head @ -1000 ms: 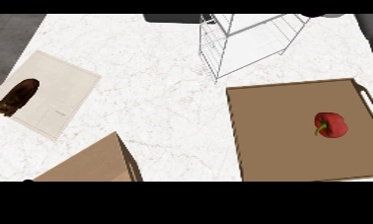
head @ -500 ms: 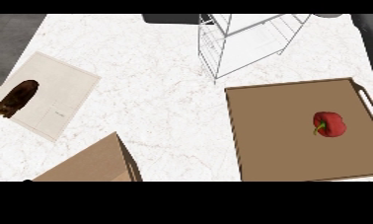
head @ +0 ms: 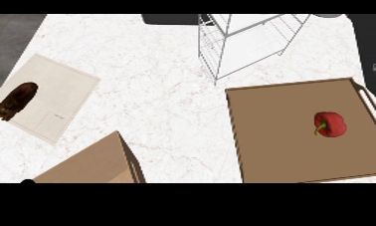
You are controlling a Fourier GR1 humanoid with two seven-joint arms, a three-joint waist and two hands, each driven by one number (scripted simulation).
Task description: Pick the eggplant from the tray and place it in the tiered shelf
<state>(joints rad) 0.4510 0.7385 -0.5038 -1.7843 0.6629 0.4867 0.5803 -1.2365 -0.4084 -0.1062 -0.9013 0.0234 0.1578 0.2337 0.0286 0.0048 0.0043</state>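
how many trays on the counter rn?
2: one tray at right holding a red vegetable; another at the lower left edge, partly cut off. No hands visible.

No readable text, faint illegible marks on pale mat (head: pixel 51 98)

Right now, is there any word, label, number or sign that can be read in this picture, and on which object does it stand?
No text can be read.
The pale mat at the left bears a small faint mark, too small and blurred to read.
The tray, the red vegetable and the wire shelf show no writing.
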